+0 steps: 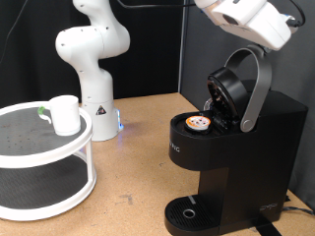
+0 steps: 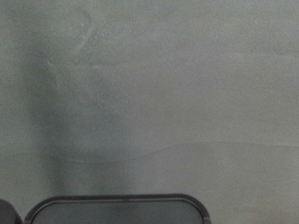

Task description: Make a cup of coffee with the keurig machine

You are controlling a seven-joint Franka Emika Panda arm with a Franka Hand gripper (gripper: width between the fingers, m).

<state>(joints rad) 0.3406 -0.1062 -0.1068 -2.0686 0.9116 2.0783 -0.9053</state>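
The keurig (image 1: 231, 147) stands on the tabletop (image 1: 133, 147) at the exterior view's right. It is black and boxy. Its lid (image 1: 231, 88) is raised and tilted back, with the grey curved handle (image 1: 258, 88) arching over it. In the open brew chamber sits a small pod (image 1: 199, 123) with an orange-speckled top, facing up. The round drip tray (image 1: 187, 213) at the base of the machine carries nothing.

The cup (image 1: 64, 114) is well apart from the machine, at the exterior view's left. It is white, stands upright, and has a pale green handle on its left side. It rests on the upper shelf of a round white two-level rack (image 1: 44, 162), near the right rim of that shelf.

Behind the rack, the white arm base (image 1: 95, 59) rises from the tabletop. A white part of the arm (image 1: 251, 18) hangs above the keurig at the exterior view's top right. The gripper itself does not show there, so one cannot tell if it is open or closed. The wrist view shows only a plain grey surface and a dark rounded edge (image 2: 117, 207); no fingers can be seen in it.
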